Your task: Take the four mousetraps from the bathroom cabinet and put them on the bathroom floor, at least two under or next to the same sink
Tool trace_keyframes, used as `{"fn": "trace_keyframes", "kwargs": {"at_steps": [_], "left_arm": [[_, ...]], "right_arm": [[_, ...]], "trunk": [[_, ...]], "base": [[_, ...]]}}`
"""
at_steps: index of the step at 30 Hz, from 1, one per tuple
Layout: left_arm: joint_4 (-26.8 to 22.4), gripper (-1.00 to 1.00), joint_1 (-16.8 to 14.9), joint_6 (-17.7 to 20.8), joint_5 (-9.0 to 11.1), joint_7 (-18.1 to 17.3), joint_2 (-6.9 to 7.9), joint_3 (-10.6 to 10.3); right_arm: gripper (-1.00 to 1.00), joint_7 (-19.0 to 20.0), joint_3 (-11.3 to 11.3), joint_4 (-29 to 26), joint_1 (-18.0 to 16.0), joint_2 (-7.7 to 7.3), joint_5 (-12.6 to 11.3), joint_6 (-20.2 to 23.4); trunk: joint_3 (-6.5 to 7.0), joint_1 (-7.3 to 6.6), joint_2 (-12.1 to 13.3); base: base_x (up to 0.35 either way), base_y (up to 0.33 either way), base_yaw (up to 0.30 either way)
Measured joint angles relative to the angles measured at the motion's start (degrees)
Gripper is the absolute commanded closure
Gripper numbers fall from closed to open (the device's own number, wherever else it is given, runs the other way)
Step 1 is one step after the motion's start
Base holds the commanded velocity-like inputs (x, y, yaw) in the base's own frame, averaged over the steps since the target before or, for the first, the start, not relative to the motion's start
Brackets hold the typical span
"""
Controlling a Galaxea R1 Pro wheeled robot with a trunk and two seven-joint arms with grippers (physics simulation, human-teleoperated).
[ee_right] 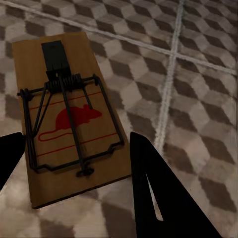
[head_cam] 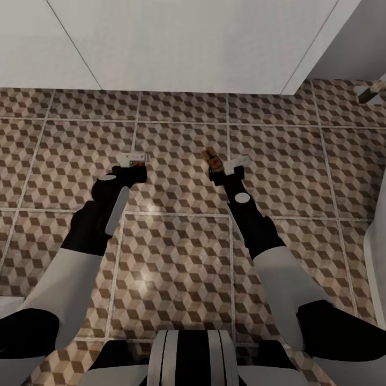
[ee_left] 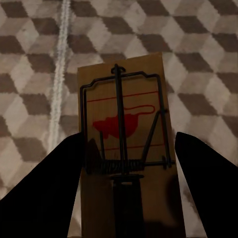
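Note:
Each of my grippers holds a mousetrap low over the bathroom floor (head_cam: 177,257), a little in front of the white vanity (head_cam: 187,43) under the sink. My left gripper (head_cam: 132,167) is shut on a mousetrap (ee_left: 124,129), a brown board with a dark wire spring and a red mouse print; its black fingers (ee_left: 44,188) press on both long edges. This trap shows only as a small brown-red bit in the head view (head_cam: 134,157). My right gripper (head_cam: 228,170) is shut on a second mousetrap (ee_right: 69,119), which sticks out toward the vanity (head_cam: 212,158), its fingers (ee_right: 153,193) against its sides.
A white curved fixture (head_cam: 377,268) rises along the right edge of the head view, and a small metal fitting (head_cam: 370,94) sits at the far right by the vanity's corner. A white edge (head_cam: 8,305) shows at the near left. Patterned tile (ee_right: 198,99) stretches between the arms.

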Motion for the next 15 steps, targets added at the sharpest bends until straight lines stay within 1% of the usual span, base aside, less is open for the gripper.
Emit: {"fn": "trace_keyframes", "kwargs": {"at_steps": [2,6,8,11,15], "left_arm": [[-0.01,1.0,0.44,-0.06,0.0,0.0,0.0,0.0],[-0.01,1.0,1.14,-0.12,0.0,0.0,0.0,-0.15],[-0.01,1.0,1.64,-0.18,0.02,-0.04,0.0,-0.76],[-0.01,1.0,2.24,-0.22,0.05,-0.08,0.06,-3.07],[-0.61,1.0,2.4,-0.3,0.0,-0.09,0.07,-4.05]], "right_arm": [[1.0,0.04,0.01,-0.08,0.05,0.0,-0.04,-2.36],[1.0,0.3,0.02,0.62,0.1,0.0,-0.17,-4.0],[1.0,0.41,0.02,1.69,0.09,0.0,-0.19,-4.33],[1.0,0.49,0.0,5.71,0.06,0.0,-0.17,-5.4],[1.0,0.54,-0.19,11.52,0.05,0.0,-0.07,-7.63]], "trunk": [[0.0,0.0,0.0],[0.0,0.0,0.0],[0.0,0.0,0.0],[0.0,0.0,0.0],[0.0,0.0,0.0]], "base": [[0.0,0.0,0.0],[0.0,0.0,0.0],[0.0,0.0,0.0],[0.0,0.0,0.0],[0.0,0.0,0.0]]}}
